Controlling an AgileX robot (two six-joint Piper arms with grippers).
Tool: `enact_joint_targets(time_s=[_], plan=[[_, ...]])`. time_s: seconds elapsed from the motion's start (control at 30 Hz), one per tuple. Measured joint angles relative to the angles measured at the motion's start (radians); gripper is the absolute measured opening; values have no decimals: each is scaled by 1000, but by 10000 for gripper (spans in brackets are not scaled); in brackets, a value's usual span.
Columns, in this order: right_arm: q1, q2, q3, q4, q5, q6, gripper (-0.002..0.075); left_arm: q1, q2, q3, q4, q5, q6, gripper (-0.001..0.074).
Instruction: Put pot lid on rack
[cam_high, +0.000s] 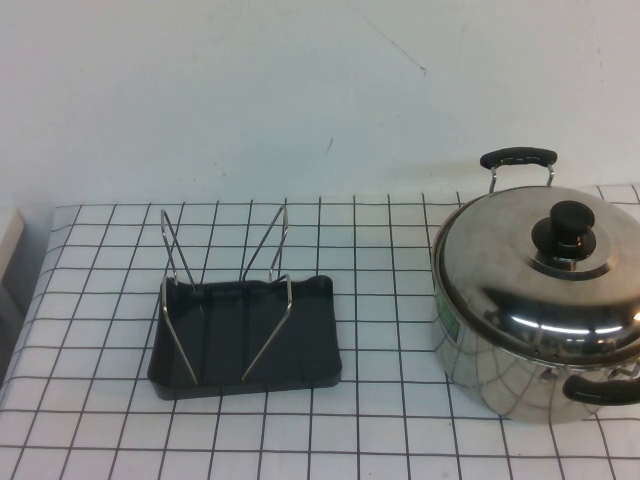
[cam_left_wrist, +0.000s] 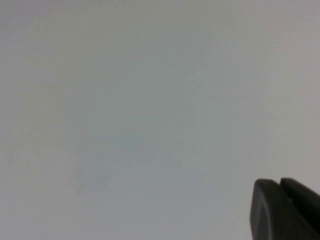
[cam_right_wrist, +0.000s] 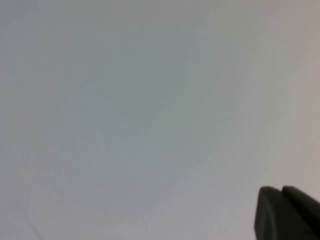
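left gripper (cam_left_wrist: 282, 210): closed up, holding nothing, facing a blank pale wall; out of the high view, so can't place it against the pot.
right gripper (cam_right_wrist: 285, 212): same deal, shut and empty, blank wall ahead.
pot lid (cam_high: 545, 262): sitting on the pot (cam_high: 500, 365), knob up.
rack (cam_high: 245, 335): left of the pot, well apart, on the checked surface (cam_high: 390, 430), wires empty.

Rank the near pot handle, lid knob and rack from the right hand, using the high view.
Left hand and right hand, shut, are outside that view; judged from the robot's right:
1. near pot handle, front right
2. lid knob, right
3. rack, left-centre
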Motion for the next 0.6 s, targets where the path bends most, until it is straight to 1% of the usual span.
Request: enact_joint_targets(time_s=[0.07,0.17,0.23,0.33,0.4,0.47,0.53,0.6], plan=[[0,0,-84,0,225,-3,-3,0,0,-32,14,128,-31,-3],[0,6,-228,-7,591,-6,-3,0,0,-150,37,448,-64,-3],[0,50,-324,-15,775,-15,-3,0,7,-244,42,645,-69,-3],[0,150,-422,-7,932,-25,-3,0,53,-349,46,837,-69,-3],[0,234,-462,38,998,-58,-3,0,92,-384,46,920,-69,-3],[0,303,-491,127,1036,-135,-3,0,125,-398,46,968,-69,-3],[0,401,-508,267,1029,-271,-3,0,158,-400,47,988,-69,-3],[0,483,-510,421,991,-459,-3,0,184,-400,47,995,-69,-3]])
